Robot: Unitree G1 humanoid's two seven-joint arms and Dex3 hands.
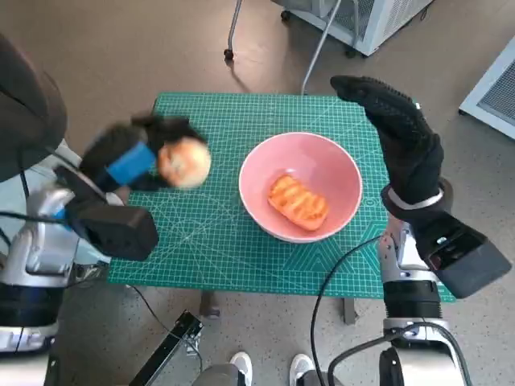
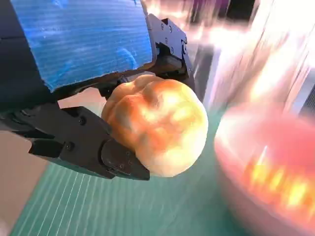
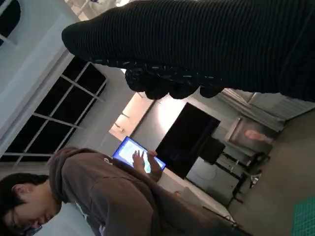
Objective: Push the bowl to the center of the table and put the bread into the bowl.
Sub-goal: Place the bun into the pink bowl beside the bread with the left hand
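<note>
Left hand (image 1: pixel 133 161) pinches soft, light bread roll (image 1: pixel 183 162) by its sides left of pink bowl (image 1: pixel 346 181); right hand (image 1: pixel 398 133) spread, empty.

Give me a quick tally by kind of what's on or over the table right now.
Bread: 2, a round bun held by the left robot hand, and a roll in the bowl
Bowl: 1, pink
Cutting mat: 1, green
Total: 4
</note>
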